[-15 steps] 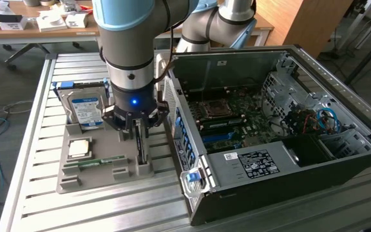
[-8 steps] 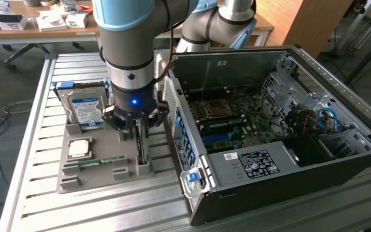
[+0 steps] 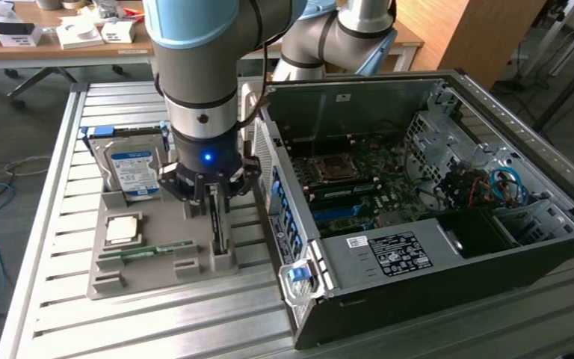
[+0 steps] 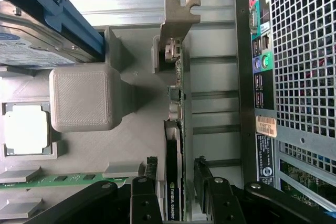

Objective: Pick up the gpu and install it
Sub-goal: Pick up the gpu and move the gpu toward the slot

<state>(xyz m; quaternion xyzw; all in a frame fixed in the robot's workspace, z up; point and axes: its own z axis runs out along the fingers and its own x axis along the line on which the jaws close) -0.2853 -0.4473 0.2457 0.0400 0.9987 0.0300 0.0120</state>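
Observation:
The gpu (image 3: 218, 230) stands on edge in a slot of the grey holder tray (image 3: 152, 269), just to the exterior view's left of the open computer case (image 3: 417, 202). My gripper (image 3: 210, 200) is lowered over the card's upper edge. In the wrist view the gpu (image 4: 176, 103) runs away from me as a thin dark board, its pale tan bracket (image 4: 178, 17) at the far end. My gripper (image 4: 176, 182) is open and straddles the card. One black finger (image 4: 151, 174) is on each side, with a small gap between each and the board.
The tray also holds a hard drive with a blue-white label (image 3: 134, 172), a silver processor (image 3: 122, 228) and a green memory stick (image 3: 147, 251). The case's back panel (image 4: 294, 77) stands close beside the card. The motherboard (image 3: 367, 187) lies exposed inside the case.

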